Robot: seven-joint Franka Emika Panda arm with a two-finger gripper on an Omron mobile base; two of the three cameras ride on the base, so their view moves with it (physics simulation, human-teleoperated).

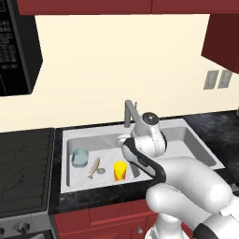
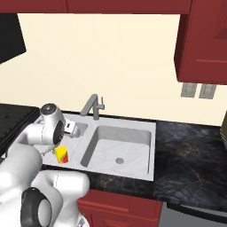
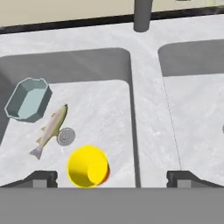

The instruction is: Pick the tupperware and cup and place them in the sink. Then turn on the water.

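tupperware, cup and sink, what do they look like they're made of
Tupperware: likely opaque plastic; pale blue-grey walls don't let the basin floor show through.
Cup: probably opaque plastic, smooth flat yellow with a red-orange mark; no clear sign either way.
Sink: light grey, matte, faintly mottled, so stone or composite as much as brushed metal; it carries no sharp reflections.

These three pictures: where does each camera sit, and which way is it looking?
Left base view: behind the arm, looking down at the sink; arm lower right.
Right base view: the other side, same sink; arm lower left.
Hand view: on the hand, over the cup; open gripper below.
All share the cup and faucet.
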